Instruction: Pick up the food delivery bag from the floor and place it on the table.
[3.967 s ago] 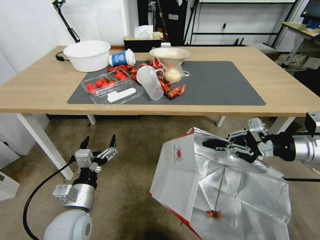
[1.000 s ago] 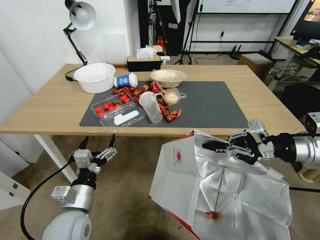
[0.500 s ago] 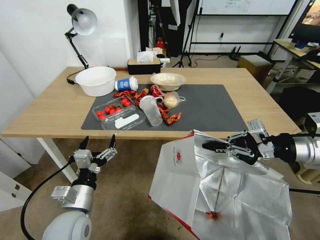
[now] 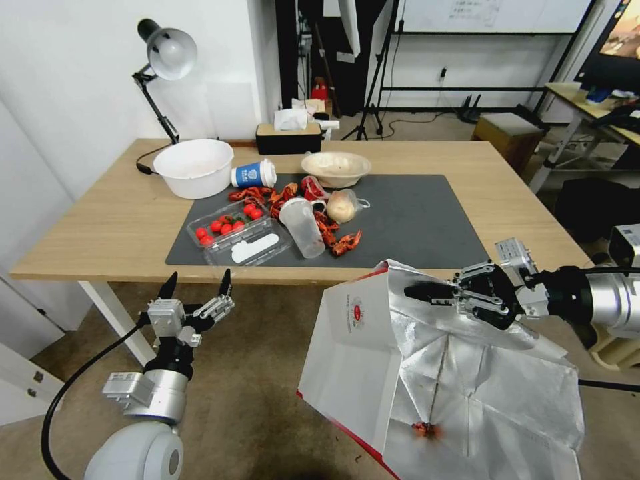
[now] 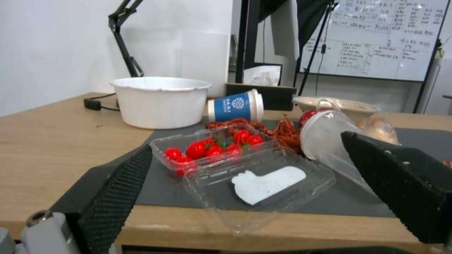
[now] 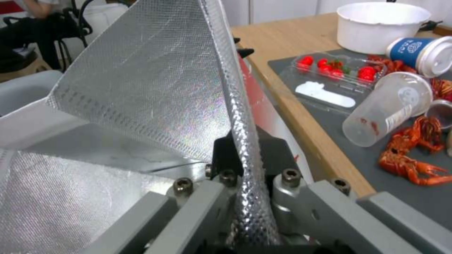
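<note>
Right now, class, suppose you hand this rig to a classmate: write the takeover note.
Right pincer: shut on the foil-lined rim of the food delivery bag, holding it up in front of the table's near edge.
Left pincer: open, holding nothing, low beside the table leg.
Done: bag gripped and lifted off the floor.
Left: raise it over the edge and set it on the table; the mat's right half looks free.

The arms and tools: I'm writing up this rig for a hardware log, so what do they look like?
Both arms are silver metal cylinders with white rounded joint housings. The left tool has a grey block body, two slim black pointed fingers with dimpled textured pads, and a black cable looping from its wrist. The right tool is a black linkage frame with grey bolted plates and a small white box on its wrist.
</note>
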Tool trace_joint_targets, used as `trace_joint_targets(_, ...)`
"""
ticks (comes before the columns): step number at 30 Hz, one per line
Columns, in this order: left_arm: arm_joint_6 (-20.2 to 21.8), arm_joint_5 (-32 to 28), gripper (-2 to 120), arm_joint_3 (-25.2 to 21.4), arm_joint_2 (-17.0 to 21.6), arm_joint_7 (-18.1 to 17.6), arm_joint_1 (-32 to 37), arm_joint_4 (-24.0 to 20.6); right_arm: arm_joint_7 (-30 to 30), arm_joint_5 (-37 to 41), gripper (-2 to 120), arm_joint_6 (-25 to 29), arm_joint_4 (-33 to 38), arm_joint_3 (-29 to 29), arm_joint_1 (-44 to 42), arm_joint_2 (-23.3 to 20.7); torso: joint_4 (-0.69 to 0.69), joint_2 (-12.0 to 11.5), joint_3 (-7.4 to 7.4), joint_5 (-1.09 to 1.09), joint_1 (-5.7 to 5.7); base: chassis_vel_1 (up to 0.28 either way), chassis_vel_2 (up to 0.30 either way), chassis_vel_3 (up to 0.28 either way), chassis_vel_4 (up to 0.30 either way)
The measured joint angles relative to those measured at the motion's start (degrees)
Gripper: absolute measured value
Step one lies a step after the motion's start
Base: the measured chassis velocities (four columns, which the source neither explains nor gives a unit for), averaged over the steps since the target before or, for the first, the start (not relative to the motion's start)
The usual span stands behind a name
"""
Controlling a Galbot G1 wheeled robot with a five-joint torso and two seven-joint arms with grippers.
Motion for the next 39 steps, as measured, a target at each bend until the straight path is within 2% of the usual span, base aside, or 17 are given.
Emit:
trace_joint_targets(5,-0.2,0.1,100,0.1,0.0,0.0,0.1,0.1,0.0,0.0,0,0.0,0.0,0.0,0.0,0.1,0.00,1.6,0.92,0.00,0.72,0.000,0.000,0.000,0.000)
trace_joint_targets(9,0.0,0.3,100,0.1,0.0,0.0,0.2,0.0,0.0,0.0,0,0.0,0.0,0.0,0.0,0.2,0.00,2.0,1.15,0.00,0.88,0.000,0.000,0.000,0.000)
trace_joint_targets(24,-0.1,0.3,100,0.1,0.0,0.0,0.2,0.1,1.6,1.3,0,-0.1,1.2,0.4,-0.2,0.1,0.00,1.8,1.04,0.00,0.79,0.000,0.000,0.000,0.000)
trace_joint_targets(39,-0.4,0.4,100,0.1,0.0,0.1,0.3,0.5,3.7,10.3,0,-1.1,1.5,5.2,2.4,-1.2,0.01,1.5,0.88,0.00,0.66,0.000,0.000,0.000,0.000)
